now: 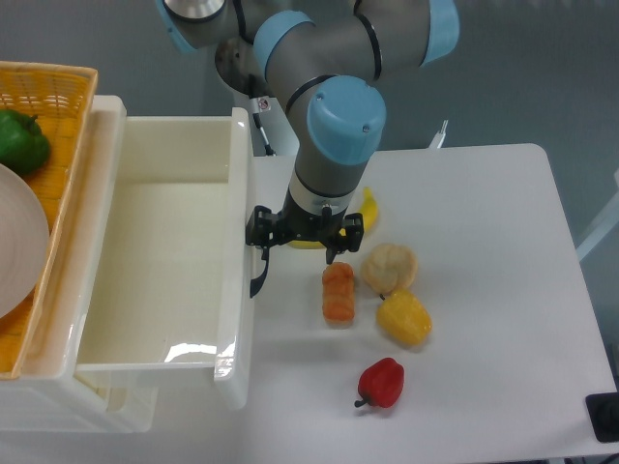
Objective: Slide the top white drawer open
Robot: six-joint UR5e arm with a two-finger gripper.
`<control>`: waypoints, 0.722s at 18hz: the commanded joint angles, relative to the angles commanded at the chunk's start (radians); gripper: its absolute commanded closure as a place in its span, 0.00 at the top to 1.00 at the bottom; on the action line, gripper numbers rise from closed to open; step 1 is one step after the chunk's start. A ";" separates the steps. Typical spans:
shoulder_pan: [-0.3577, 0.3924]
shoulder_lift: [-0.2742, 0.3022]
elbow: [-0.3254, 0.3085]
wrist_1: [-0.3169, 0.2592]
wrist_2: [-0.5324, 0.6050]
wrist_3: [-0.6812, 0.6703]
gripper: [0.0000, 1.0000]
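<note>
The white surface (503, 290) spreads to the right of and below the jaws. The top white drawer (160, 261) lies left of the jaws, pulled well out of its cabinet, its smooth cream inside open to view and its front wall standing just beside the gripper. The robot arm (329, 106) comes down from above, grey with blue caps. Far left of the jaws, on top of the cabinet, sits a yellow wicker basket (44, 87) holding a white plate (17, 246) and a green pepper (21, 140).

The gripper (296, 235) hangs well above the surface with its jaws at the drawer's black curved handle (257, 275); the left jaw meets the top of the handle, but whether they pinch it cannot be told.

Right of the jaws and partly behind the arm lies a banana (366, 208). Lower right are a pale bread roll (389, 267), an orange food piece (338, 292), a yellow pepper (403, 319) and, furthest below, a red pepper (381, 383).
</note>
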 joint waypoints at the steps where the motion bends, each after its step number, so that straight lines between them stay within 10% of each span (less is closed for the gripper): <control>1: 0.000 -0.002 0.000 0.000 -0.003 0.000 1.00; 13: 0.017 -0.006 0.000 -0.009 -0.089 -0.005 1.00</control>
